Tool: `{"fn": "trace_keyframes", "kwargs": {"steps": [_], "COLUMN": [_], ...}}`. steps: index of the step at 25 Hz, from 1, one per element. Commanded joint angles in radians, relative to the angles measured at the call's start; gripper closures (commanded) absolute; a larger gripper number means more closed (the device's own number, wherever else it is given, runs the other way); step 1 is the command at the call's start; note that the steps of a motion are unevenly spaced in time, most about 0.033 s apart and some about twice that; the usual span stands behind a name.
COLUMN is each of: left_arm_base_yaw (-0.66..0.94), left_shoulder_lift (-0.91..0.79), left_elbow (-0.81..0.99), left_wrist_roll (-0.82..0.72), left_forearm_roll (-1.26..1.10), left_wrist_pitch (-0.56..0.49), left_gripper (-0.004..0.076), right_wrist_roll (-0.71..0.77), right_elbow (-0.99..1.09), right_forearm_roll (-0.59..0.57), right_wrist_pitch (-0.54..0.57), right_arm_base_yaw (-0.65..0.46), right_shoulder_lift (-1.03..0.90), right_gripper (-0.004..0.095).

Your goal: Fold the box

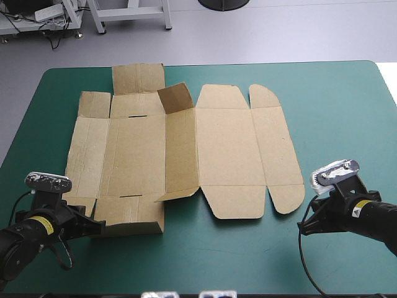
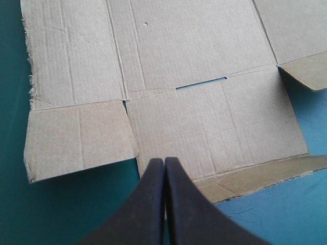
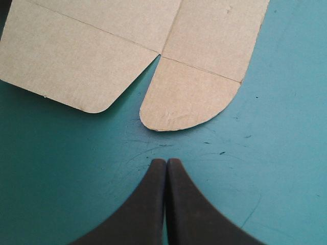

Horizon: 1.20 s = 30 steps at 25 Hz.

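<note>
From above I see the box (image 1: 180, 149) opened out as a brown sheet on the teal-green cover (image 1: 335, 93), left of the table's middle. Most of it lies flat. One small flap (image 1: 175, 98) near the far edge stands tilted up, and a narrow panel (image 1: 180, 194) at the near side lifts a little. My left gripper (image 1: 93, 227) sits at the sheet's near left corner. My right gripper (image 1: 308, 222) hovers over the near right of the table, just off the sheet's near right corner.

On the left wrist camera the black fingers (image 2: 148, 204) are pressed together into one point with nothing between them. The point lies over the box's near edge, though I cannot tell whether it touches the board. Ahead of it a thin slot (image 2: 202, 82) runs along a crease.

On the right wrist camera the fingers are likewise pressed together and empty, over bare cover. The box's rounded flap (image 3: 191, 97) lies just ahead of the tip, apart from it, with a strip of cover between.
</note>
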Motion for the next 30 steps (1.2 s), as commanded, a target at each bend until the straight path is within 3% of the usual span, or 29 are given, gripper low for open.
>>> {"fn": "trace_keyframes", "kwargs": {"steps": [1, 11, 20, 30], "left_arm_base_yaw": [-0.005, -0.005, -0.005, 0.023], "left_shoulder_lift": [-0.002, -0.002, -0.002, 0.091], "left_elbow": [-0.026, -0.026, -0.028, -0.049], "left_wrist_roll": [-0.005, -0.007, -0.230, -0.218], "left_forearm_roll": [-0.005, 0.034, 0.530, 0.504], "left_wrist_pitch": [-0.051, -0.049, -0.022, 0.017], "left_gripper": [0.0734, 0.0734, 0.0733, 0.0706], "right_wrist_roll": [-0.003, -0.005, -0.005, -0.030], "right_elbow": [-0.031, -0.031, -0.031, -0.031], "right_forearm_roll": [0.012, 0.012, 0.012, 0.014], "right_wrist_pitch": [-0.052, -0.052, -0.050, -0.050], "right_arm_base_yaw": [-0.001, -0.001, -0.001, -0.001], "right_shoulder_lift": [-0.005, -0.005, -0.005, -0.005], "right_gripper": [0.0926, 0.0926, 0.0926, 0.0926]}}
